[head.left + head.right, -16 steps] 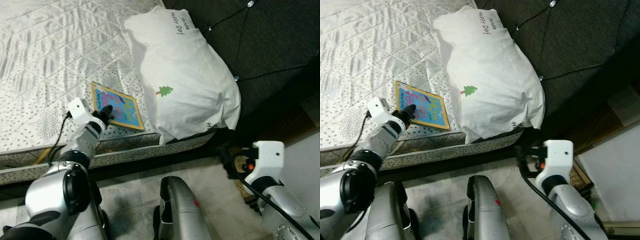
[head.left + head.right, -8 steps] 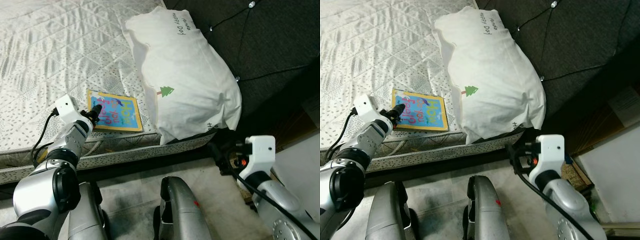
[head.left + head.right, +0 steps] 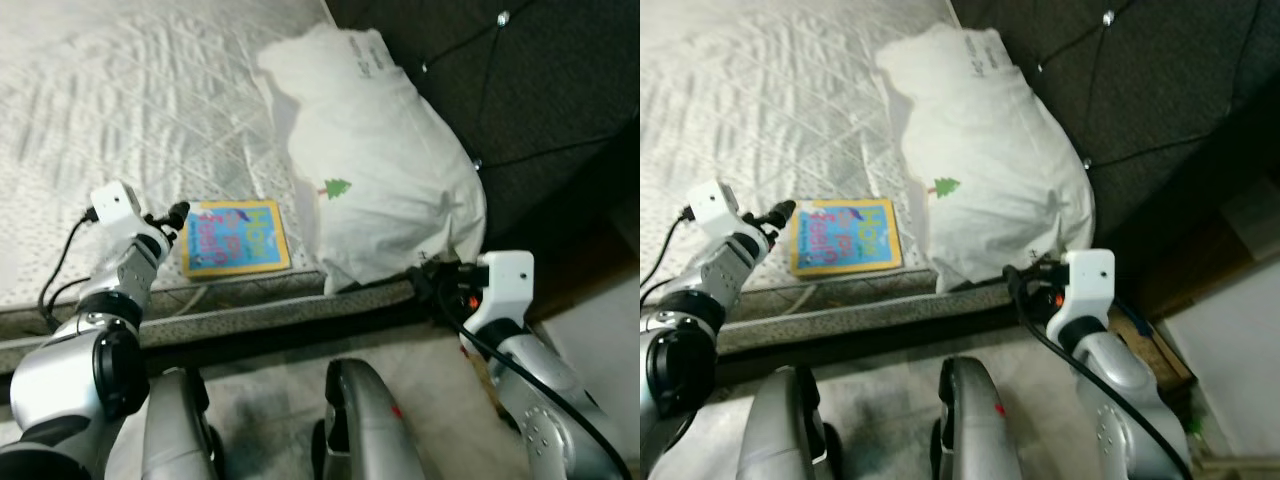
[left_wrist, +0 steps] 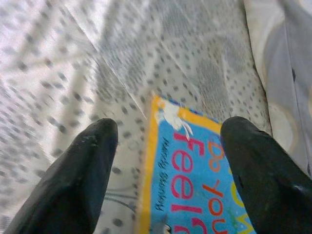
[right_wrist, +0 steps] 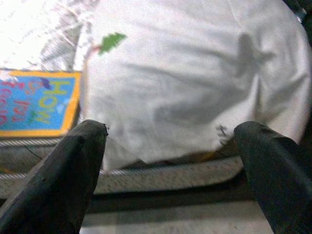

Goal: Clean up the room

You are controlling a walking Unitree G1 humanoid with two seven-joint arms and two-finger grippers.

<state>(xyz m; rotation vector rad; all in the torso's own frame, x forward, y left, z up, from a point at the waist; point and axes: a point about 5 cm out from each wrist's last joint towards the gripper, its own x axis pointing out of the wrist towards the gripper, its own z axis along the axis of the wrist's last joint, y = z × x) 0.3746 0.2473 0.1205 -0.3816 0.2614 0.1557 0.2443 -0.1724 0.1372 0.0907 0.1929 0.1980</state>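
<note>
A colourful picture book [image 3: 235,238] with a yellow border lies flat on the mattress near its front edge. My left gripper [image 3: 172,214] hovers just left of the book, open, with nothing between its fingers; in the left wrist view the book's corner [image 4: 195,190] lies between and beyond the two black fingertips [image 4: 97,146]. A big white pillow [image 3: 385,180] with a small green tree print rests right of the book. My right gripper [image 3: 428,284] is at the mattress edge below the pillow, open and empty, facing the pillow [image 5: 195,83].
The quilted grey mattress [image 3: 120,120] spreads up and to the left. A dark padded headboard [image 3: 540,90] with stitched seams between shiny buttons stands behind the pillow. A cord [image 3: 190,297] hangs over the mattress edge. My legs and the pale floor [image 3: 260,400] lie below.
The left gripper has drawn back leftward off the book, and the book has turned square to the bed edge. The right gripper has moved to the mattress edge under the pillow.
</note>
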